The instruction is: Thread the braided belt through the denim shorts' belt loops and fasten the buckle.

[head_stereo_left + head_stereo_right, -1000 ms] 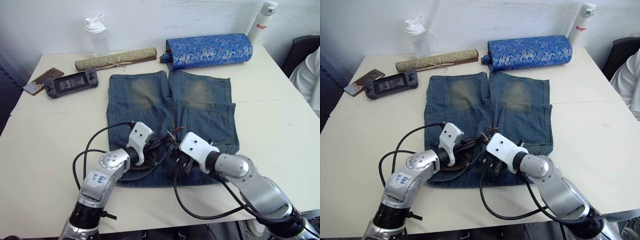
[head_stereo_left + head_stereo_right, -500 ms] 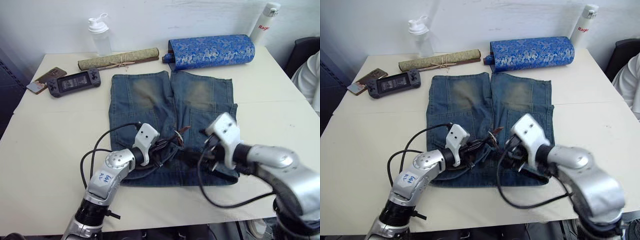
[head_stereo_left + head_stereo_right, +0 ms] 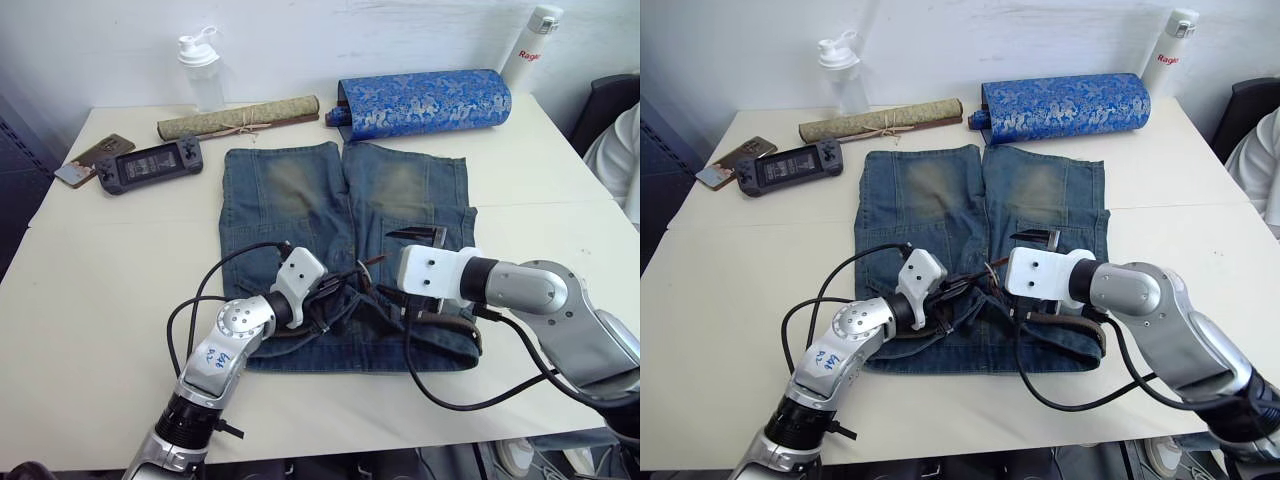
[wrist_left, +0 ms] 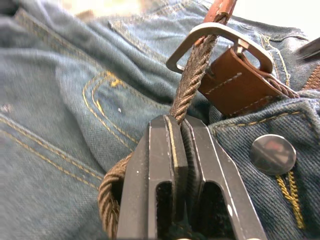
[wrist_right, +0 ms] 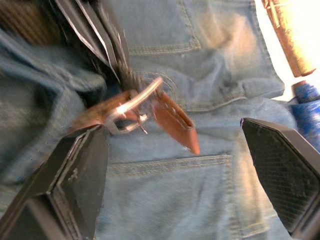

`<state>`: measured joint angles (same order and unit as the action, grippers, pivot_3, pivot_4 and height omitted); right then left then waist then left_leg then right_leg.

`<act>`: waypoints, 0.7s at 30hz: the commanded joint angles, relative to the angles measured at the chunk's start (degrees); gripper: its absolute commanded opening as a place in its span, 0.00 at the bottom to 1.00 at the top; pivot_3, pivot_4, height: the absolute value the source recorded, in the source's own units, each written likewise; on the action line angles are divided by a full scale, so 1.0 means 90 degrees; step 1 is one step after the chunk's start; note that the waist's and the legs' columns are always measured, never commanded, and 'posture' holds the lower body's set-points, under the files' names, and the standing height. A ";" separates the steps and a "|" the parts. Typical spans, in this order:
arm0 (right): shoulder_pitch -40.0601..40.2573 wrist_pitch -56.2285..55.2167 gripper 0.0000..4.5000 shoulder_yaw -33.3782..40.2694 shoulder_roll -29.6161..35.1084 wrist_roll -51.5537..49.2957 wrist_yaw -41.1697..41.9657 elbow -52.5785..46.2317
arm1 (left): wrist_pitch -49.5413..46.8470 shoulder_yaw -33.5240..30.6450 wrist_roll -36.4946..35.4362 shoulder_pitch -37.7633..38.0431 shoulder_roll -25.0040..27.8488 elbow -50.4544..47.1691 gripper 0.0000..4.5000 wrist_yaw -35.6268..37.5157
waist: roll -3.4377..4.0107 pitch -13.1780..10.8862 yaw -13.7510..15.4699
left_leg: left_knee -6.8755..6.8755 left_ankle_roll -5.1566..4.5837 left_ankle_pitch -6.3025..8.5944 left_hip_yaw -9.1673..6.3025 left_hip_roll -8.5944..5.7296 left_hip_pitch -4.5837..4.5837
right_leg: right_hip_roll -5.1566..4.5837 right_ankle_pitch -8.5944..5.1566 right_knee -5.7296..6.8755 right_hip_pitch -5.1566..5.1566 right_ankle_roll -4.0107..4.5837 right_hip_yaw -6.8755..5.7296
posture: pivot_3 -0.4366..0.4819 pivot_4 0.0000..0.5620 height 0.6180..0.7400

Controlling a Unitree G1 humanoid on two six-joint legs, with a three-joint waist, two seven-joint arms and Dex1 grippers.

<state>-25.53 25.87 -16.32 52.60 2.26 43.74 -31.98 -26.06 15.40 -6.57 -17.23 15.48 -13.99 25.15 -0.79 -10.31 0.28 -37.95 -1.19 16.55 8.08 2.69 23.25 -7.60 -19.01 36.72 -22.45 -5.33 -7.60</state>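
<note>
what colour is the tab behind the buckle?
Brown leather tab with pale stitching, joined to the silver buckle; clearest in the left wrist view.

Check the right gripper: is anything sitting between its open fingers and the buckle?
Nothing visible does. The right gripper is open over the denim shorts, and the buckle with its tan leather end tab lies ahead of the fingers with only denim between. The left gripper, just behind it, is shut on the braided belt.
</note>
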 commanded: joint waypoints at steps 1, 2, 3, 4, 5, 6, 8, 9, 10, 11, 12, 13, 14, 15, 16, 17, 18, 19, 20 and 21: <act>0.0027 -0.0563 0.99 0.0042 0.0055 0.0356 0.0095 0.0172 | 0.0548 0.0140 0.0353 0.0070 0.0039 0.0017 0.00 -0.0057 | 0.0000 0.0000 0.0001 | 0.0000 0.0000 0.0000 0.0000 0.0001 0.0000 | 0.0000 0.0000 0.0000 0.0000 0.0000 0.0000 | 0.48 0.27 0.82; 0.0037 -0.0669 0.99 0.0065 0.0097 0.0454 0.0128 0.0259 | 0.0663 0.0146 0.0426 0.0073 0.0044 0.0059 0.00 -0.0082 | 0.0000 0.0000 0.0003 | 0.0000 0.0000 0.0000 0.0000 0.0001 0.0000 | -0.0001 0.0000 0.0000 0.0000 0.0000 0.0000 | 0.48 0.27 0.82; 0.0035 -0.0777 0.99 0.0088 0.0133 0.0540 0.0166 0.0341 | 0.0776 0.0158 0.0515 0.0064 0.0060 0.0110 0.00 -0.0105 | 0.0000 0.0000 0.0005 | -0.0001 -0.0001 0.0000 0.0000 0.0001 0.0000 | -0.0001 0.0000 0.0000 0.0000 0.0000 0.0000 | 0.48 0.27 0.82; 0.0039 -0.0844 0.99 0.0114 0.0140 0.0594 0.0197 0.0383 | 0.0866 0.0168 0.0586 0.0065 0.0077 0.0145 0.00 -0.0114 | 0.0000 0.0000 0.0007 | -0.0002 -0.0001 0.0000 0.0000 0.0001 0.0000 | -0.0001 0.0000 0.0001 0.0000 0.0000 -0.0001 | 0.48 0.27 0.82; 0.0037 -0.0893 0.99 0.0139 0.0113 0.0628 0.0216 0.0412 | 0.0927 0.0176 0.0638 0.0063 0.0087 0.0172 0.00 -0.0111 | 0.0000 0.0000 0.0007 | -0.0003 -0.0001 0.0001 0.0000 0.0001 0.0000 | -0.0002 0.0000 0.0003 0.0000 0.0000 0.0000 | 0.48 0.27 0.82; 0.0034 -0.0925 0.99 0.0156 0.0075 0.0652 0.0235 0.0427 | 0.0974 0.0179 0.0675 0.0063 0.0086 0.0190 0.00 -0.0109 | 0.0000 0.0000 0.0006 | -0.0003 -0.0001 0.0001 0.0000 0.0001 0.0000 | -0.0002 0.0000 0.0004 0.0000 0.0000 0.0000 | 0.48 0.27 0.82; 0.0024 -0.0972 0.99 0.0161 -0.0001 0.0698 0.0268 0.0427 | 0.1057 0.0181 0.0736 0.0065 0.0072 0.0212 0.00 -0.0105 | 0.0000 0.0000 0.0004 | -0.0004 -0.0001 0.0001 0.0000 0.0002 0.0000 | -0.0002 0.0000 0.0005 0.0000 0.0000 -0.0001 | 0.48 0.27 0.82; 0.0011 -0.0975 0.99 0.0137 -0.0049 0.0730 0.0279 0.0410 | 0.1091 0.0195 0.0763 0.0061 0.0068 0.0221 0.00 -0.0091 | 0.0000 0.0000 0.0004 | -0.0004 -0.0001 0.0001 0.0000 0.0002 0.0000 | -0.0002 0.0000 0.0006 0.0000 0.0000 -0.0001 | 0.48 0.27 0.82; -0.0004 -0.0996 0.99 0.0095 -0.0083 0.0783 0.0283 0.0397 | 0.1125 0.0213 0.0807 0.0059 0.0064 0.0231 0.00 -0.0099 | 0.0000 0.0000 0.0003 | -0.0004 -0.0001 0.0001 0.0000 0.0002 0.0000 | -0.0002 0.0000 0.0006 0.0000 0.0000 0.0000 | 0.48 0.27 0.82; -0.0004 -0.0992 0.99 0.0070 -0.0121 0.0805 0.0289 0.0385 | 0.1148 0.0228 0.0832 0.0058 0.0061 0.0235 0.00 -0.0091 | 0.0000 0.0000 0.0001 | -0.0004 -0.0001 0.0001 0.0000 0.0003 -0.0001 | -0.0002 0.0000 0.0006 0.0000 0.0000 -0.0001 | 0.48 0.27 0.82; 0.0006 -0.0999 0.99 0.0061 -0.0155 0.0840 0.0299 0.0380 | 0.1163 0.0231 0.0850 0.0062 0.0054 0.0235 0.00 -0.0085 | 0.0000 0.0000 0.0002 | -0.0005 -0.0001 0.0001 0.0000 0.0003 -0.0001 | -0.0002 0.0000 0.0007 0.0000 0.0000 0.0000 | 0.48 0.27 0.82; 0.0016 -0.1005 0.94 0.0060 -0.0187 0.0871 0.0313 0.0381 | 0.1175 0.0231 0.0863 0.0065 0.0047 0.0235 0.00 -0.0080 | 0.0000 0.0000 0.0006 | -0.0006 -0.0001 0.0001 0.0000 0.0003 -0.0001 | -0.0002 0.0000 0.0007 0.0000 0.0000 -0.0001 | 0.48 0.27 0.82; 0.0019 -0.1004 0.87 0.0061 -0.0227 0.0900 0.0327 0.0385 | 0.1192 0.0234 0.0879 0.0064 0.0048 0.0238 0.00 -0.0066 | 0.0000 0.0000 0.0009 | -0.0007 -0.0002 0.0001 0.0000 0.0003 -0.0001 | -0.0002 0.0000 0.0008 0.0000 0.0000 -0.0001 | 0.48 0.27 0.82; 0.0011 -0.1000 0.80 0.0057 -0.0267 0.0930 0.0333 0.0390 | 0.1210 0.0242 0.0905 0.0057 0.0055 0.0242 0.00 -0.0050 | 0.0000 0.0000 0.0010 | -0.0007 -0.0002 0.0001 0.0000 0.0002 -0.0001 | -0.0003 0.0000 0.0009 0.0000 0.0000 -0.0001 | 0.48 0.27 0.82; 0.0007 -0.0989 0.70 0.0055 -0.0302 0.0954 0.0341 0.0387 | 0.1230 0.0251 0.0928 0.0055 0.0065 0.0241 0.00 -0.0036 | 0.0000 0.0000 0.0009 | -0.0008 -0.0002 0.0001 0.0000 0.0002 0.0000 | -0.0003 0.0000 0.0009 0.0000 0.0000 -0.0001 | 0.48 0.27 0.82; 0.0002 -0.0980 0.59 0.0047 -0.0339 0.0977 0.0352 0.0385 | 0.1237 0.0252 0.0939 0.0053 0.0064 0.0237 0.00 -0.0027 | 0.0000 0.0000 0.0008 | -0.0008 -0.0002 0.0001 0.0000 0.0002 -0.0001 | -0.0003 0.0000 0.0010 0.0000 0.0000 -0.0001 | 0.48 0.27 0.82; 0.0001 -0.0974 0.47 0.0041 -0.0374 0.1004 0.0363 0.0387 | 0.1230 0.0245 0.0938 0.0054 0.0053 0.0234 0.00 -0.0024 | 0.0000 0.0000 0.0007 | -0.0009 -0.0002 0.0001 0.0000 0.0003 -0.0001 | -0.0003 0.0000 0.0011 0.0000 0.0000 -0.0001 | 0.48 0.27 0.82; 0.0015 -0.0978 0.38 0.0029 -0.0410 0.1039 0.0367 0.0392 | 0.1245 0.0248 0.0948 0.0060 0.0052 0.0227 0.00 -0.0014 | 0.0000 0.0000 0.0007 | -0.0009 -0.0002 0.0001 0.0000 0.0003 -0.0001 | -0.0002 0.0000 0.0012 0.0000 0.0000 -0.0001 | 0.48 0.27 0.82; 0.0030 -0.0987 0.28 0.0023 -0.0440 0.1068 0.0376 0.0397 | 0.1263 0.0252 0.0959 0.0062 0.0053 0.0225 0.00 -0.0001 | 0.0000 0.0000 0.0008 | -0.0009 -0.0002 0.0001 0.0000 0.0003 -0.0001 | -0.0002 0.0000 0.0012 0.0000 0.0000 -0.0001 | 0.48 0.27 0.82; 0.0039 -0.0991 0.11 0.0020 -0.0473 0.1093 0.0387 0.0403 | 0.1272 0.0256 0.0973 0.0064 0.0054 0.0224 0.00 0.0006 | 0.0000 0.0000 0.0008 | -0.0010 -0.0002 0.0001 0.0000 0.0002 -0.0001 | -0.0002 0.0000 0.0013 0.0000 0.0000 -0.0001 | 0.48 0.27 0.82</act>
<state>-25.28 17.56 -16.54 48.71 11.33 47.07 -26.88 -15.54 17.30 1.22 -16.90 16.06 -11.16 25.16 -0.78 -10.31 0.35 -38.04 -1.21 16.56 8.08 2.71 23.24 -7.62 -19.01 36.83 -22.45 -5.32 -7.61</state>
